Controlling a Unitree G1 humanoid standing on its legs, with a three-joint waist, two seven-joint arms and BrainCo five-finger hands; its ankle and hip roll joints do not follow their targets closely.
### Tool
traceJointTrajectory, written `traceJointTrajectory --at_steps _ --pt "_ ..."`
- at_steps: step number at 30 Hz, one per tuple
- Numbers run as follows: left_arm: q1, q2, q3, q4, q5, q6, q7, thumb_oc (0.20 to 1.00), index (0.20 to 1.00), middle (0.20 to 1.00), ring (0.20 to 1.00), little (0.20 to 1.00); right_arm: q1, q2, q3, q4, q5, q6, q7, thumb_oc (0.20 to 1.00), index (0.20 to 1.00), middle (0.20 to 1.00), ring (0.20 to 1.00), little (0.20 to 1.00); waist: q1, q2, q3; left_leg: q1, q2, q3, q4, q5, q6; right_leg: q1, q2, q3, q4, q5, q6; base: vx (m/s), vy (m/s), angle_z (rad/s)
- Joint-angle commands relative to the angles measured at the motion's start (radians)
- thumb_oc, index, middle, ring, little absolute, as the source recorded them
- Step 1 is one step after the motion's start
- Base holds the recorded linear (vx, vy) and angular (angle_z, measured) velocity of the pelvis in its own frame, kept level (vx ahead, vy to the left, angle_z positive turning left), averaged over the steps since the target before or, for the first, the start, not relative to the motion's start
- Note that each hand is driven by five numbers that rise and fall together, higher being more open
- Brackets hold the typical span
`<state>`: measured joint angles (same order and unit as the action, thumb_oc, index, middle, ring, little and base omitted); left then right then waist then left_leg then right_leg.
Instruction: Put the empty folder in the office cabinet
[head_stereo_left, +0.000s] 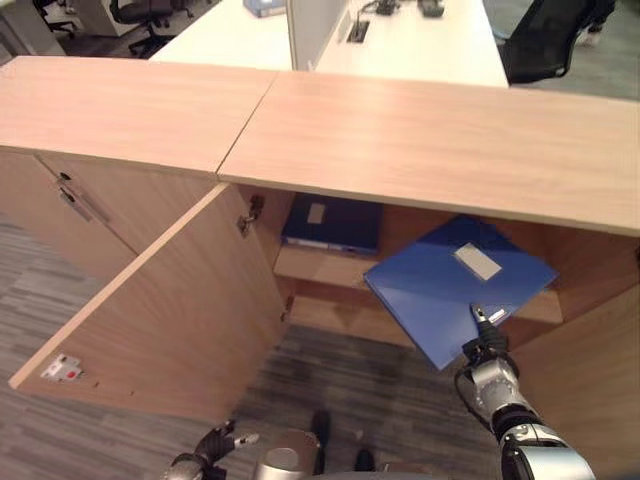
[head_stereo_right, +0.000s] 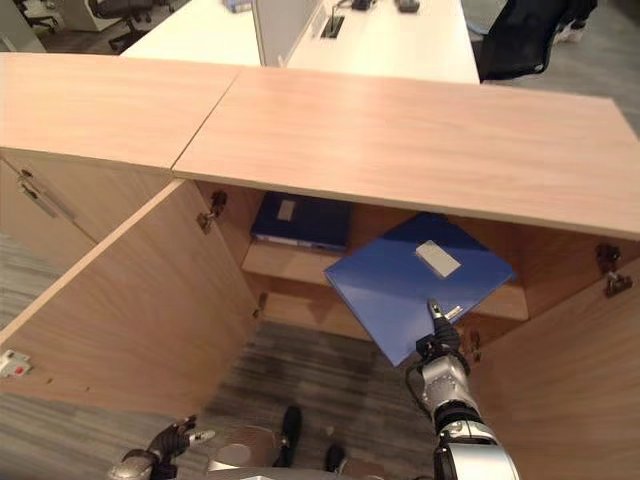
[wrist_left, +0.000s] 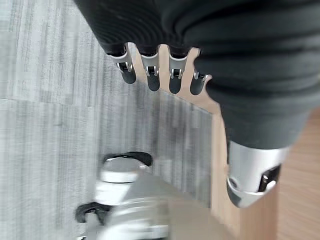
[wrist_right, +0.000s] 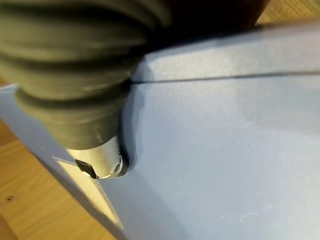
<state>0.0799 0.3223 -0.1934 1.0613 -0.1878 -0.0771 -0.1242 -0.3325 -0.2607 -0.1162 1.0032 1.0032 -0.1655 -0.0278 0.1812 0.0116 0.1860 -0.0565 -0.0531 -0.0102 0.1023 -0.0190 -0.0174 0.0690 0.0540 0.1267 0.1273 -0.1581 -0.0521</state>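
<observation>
Cabinet (head_stereo_left: 420, 140) open, left door (head_stereo_left: 170, 310) swung wide. Blue folder (head_stereo_left: 450, 285) tilted at cabinet mouth, far corner over shelf (head_stereo_left: 320, 268), near right edge pinched by right hand (head_stereo_left: 487, 345), thumb on top face. Second dark folder (head_stereo_left: 332, 222) flat on shelf, further in. Left hand (wrist_left: 155, 75) low over carpet (wrist_left: 50, 125), fingers relaxed, holding nothing.

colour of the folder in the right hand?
Blue folder with a pale label, in the right hand; clearest in left eye view.
</observation>
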Motion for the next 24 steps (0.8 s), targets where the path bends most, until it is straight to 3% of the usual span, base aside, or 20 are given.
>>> traceJointTrajectory --at_steps 1,2,3,5,6,7,8,9,10,11,13,15,16,19,21,24 --pt "-0.001 0.007 0.023 0.019 -0.009 -0.022 0.022 1.000 1.000 1.000 1.000 1.000 -0.009 -0.017 0.009 -0.046 0.045 -0.041 0.001 0.200 0.200 0.200 0.200 0.200 0.012 -0.039 -0.073 -0.155 -0.066 -0.035 -0.066 0.139 0.028 0.213 0.015 0.030 -0.139 -0.069 0.058 0.22 0.055 -0.02" --pt "0.004 0.006 0.028 0.032 -0.011 -0.021 0.025 1.000 1.000 1.000 1.000 1.000 -0.013 -0.006 0.018 -0.038 0.036 -0.037 0.001 0.200 0.200 0.200 0.200 0.200 0.020 -0.049 -0.079 -0.146 -0.062 -0.023 -0.073 0.131 0.033 0.210 0.010 0.029 -0.118 -0.071 0.068 0.26 0.043 -0.10" --pt "0.010 0.011 0.036 0.043 -0.005 -0.023 0.031 1.000 1.000 1.000 1.000 1.000 -0.018 0.017 0.030 -0.030 0.021 -0.027 0.006 0.200 0.200 0.200 0.200 0.200 0.034 -0.058 -0.082 -0.119 -0.040 0.004 -0.089 0.113 0.035 0.178 0.007 -0.002 -0.027 -0.067 0.114 0.20 0.012 -0.33" --pt "0.016 0.017 0.047 0.047 -0.008 -0.021 0.041 1.000 1.000 1.000 1.000 1.000 -0.032 0.039 0.044 -0.030 0.004 -0.009 0.013 0.200 0.200 0.200 0.200 0.200 0.038 -0.038 -0.056 -0.072 0.008 0.023 -0.102 0.100 0.035 0.060 0.001 -0.102 0.172 0.004 0.212 0.10 -0.025 -0.87" --pt "0.016 0.016 0.046 0.047 -0.008 -0.021 0.041 1.000 1.000 1.000 1.000 1.000 -0.032 0.038 0.044 -0.030 0.003 -0.009 0.013 0.200 0.200 0.200 0.200 0.200 0.037 -0.042 -0.059 -0.070 0.004 0.022 -0.105 0.093 0.036 0.059 -0.003 -0.102 0.175 -0.003 0.213 0.09 0.008 -1.18" --pt "0.017 0.016 0.041 0.050 0.001 -0.019 0.044 1.000 1.000 1.000 1.000 1.000 -0.037 0.052 0.053 -0.031 0.002 0.001 0.021 0.200 0.200 0.200 0.200 0.200 0.011 -0.011 -0.038 -0.037 0.024 0.007 -0.101 0.084 0.045 -0.012 -0.006 -0.145 0.314 0.053 0.273 0.13 0.018 -0.72" --pt "0.014 0.018 0.032 0.044 0.017 -0.020 0.047 1.000 1.000 1.000 1.000 1.000 -0.036 0.065 0.056 -0.037 -0.007 0.005 0.020 0.200 0.200 0.200 0.200 0.200 -0.002 0.017 -0.024 0.004 0.050 0.003 -0.114 0.067 0.044 -0.071 -0.061 -0.188 0.366 0.072 0.274 0.11 0.016 -0.19" --pt "0.015 0.018 0.032 0.044 0.017 -0.020 0.047 1.000 1.000 1.000 1.000 1.000 -0.036 0.065 0.056 -0.037 -0.007 0.005 0.020 0.200 0.200 0.200 0.200 0.200 -0.004 0.015 -0.022 0.007 0.047 0.001 -0.116 0.067 0.044 -0.071 -0.064 -0.190 0.372 0.067 0.274 0.14 -0.101 0.13" --pt "0.009 0.017 0.032 0.030 0.003 -0.022 0.047 1.000 1.000 1.000 1.000 1.000 -0.036 0.078 0.057 -0.034 -0.008 0.008 0.023 0.200 0.200 0.200 0.200 0.200 0.002 0.042 -0.020 0.021 0.084 -0.012 -0.126 0.055 0.023 -0.108 -0.169 -0.257 0.285 0.022 0.232 0.14 -0.161 0.01" --pt "0.008 0.015 0.037 0.032 -0.005 -0.022 0.047 1.000 1.000 1.000 1.000 1.000 -0.031 0.078 0.057 -0.038 -0.009 0.009 0.027 0.200 0.200 0.200 0.200 0.200 -0.002 0.041 -0.022 0.032 0.089 -0.022 -0.132 0.044 0.014 -0.113 -0.205 -0.272 0.234 0.013 0.217 0.21 -0.233 -0.33" --pt "0.004 0.008 0.036 0.038 -0.013 -0.030 0.045 1.000 1.000 1.000 1.000 1.000 -0.017 0.071 0.046 -0.037 -0.003 0.006 0.030 0.200 0.200 0.200 0.200 0.200 -0.022 0.036 -0.022 0.065 0.078 -0.047 -0.139 0.013 0.002 -0.148 -0.243 -0.228 0.088 0.073 0.214 0.25 -0.209 -0.35" --pt "0.006 0.001 0.034 0.049 -0.006 -0.032 0.046 1.000 1.000 1.000 1.000 1.000 -0.009 0.068 0.034 -0.029 0.008 0.009 0.030 0.200 0.200 0.200 0.200 0.200 -0.050 0.037 -0.018 0.103 0.076 -0.071 -0.143 -0.018 -0.011 -0.186 -0.261 -0.151 -0.038 0.151 0.236 0.24 -0.151 0.00" --pt "0.007 0.000 0.034 0.050 -0.006 -0.033 0.046 1.000 1.000 1.000 1.000 1.000 -0.008 0.067 0.034 -0.028 0.008 0.009 0.031 0.200 0.200 0.200 0.200 0.200 -0.048 0.040 -0.018 0.107 0.078 -0.069 -0.144 -0.021 -0.011 -0.179 -0.258 -0.151 -0.047 0.154 0.237 0.19 -0.130 0.26" --pt "0.033 0.002 0.035 0.066 0.037 -0.049 0.041 1.000 1.000 1.000 1.000 1.000 0.021 0.050 0.006 -0.018 0.023 0.009 0.039 0.200 0.200 0.200 0.200 0.200 -0.070 0.023 -0.036 0.162 0.074 -0.094 -0.131 -0.074 -0.030 -0.148 -0.274 -0.064 -0.128 0.216 0.258 0.29 -0.223 0.52" --pt "0.042 -0.006 0.042 0.074 0.020 -0.048 0.044 1.000 1.000 1.000 1.000 1.000 0.027 0.034 -0.005 -0.027 0.031 0.009 0.041 0.200 0.200 0.200 0.200 0.200 -0.080 0.043 -0.048 0.154 0.095 -0.121 -0.128 -0.066 -0.050 -0.136 -0.258 -0.059 -0.139 0.217 0.250 0.20 -0.228 0.60" --pt "0.040 -0.020 0.016 0.060 -0.014 -0.045 0.041 1.000 1.000 1.000 1.000 1.000 -0.002 -0.024 -0.033 -0.057 0.065 -0.016 0.020 0.200 0.200 0.200 0.200 0.200 -0.085 0.084 -0.055 0.119 0.132 -0.179 -0.146 -0.029 -0.088 -0.091 -0.235 -0.109 -0.157 0.174 0.224 0.05 -0.248 0.50"
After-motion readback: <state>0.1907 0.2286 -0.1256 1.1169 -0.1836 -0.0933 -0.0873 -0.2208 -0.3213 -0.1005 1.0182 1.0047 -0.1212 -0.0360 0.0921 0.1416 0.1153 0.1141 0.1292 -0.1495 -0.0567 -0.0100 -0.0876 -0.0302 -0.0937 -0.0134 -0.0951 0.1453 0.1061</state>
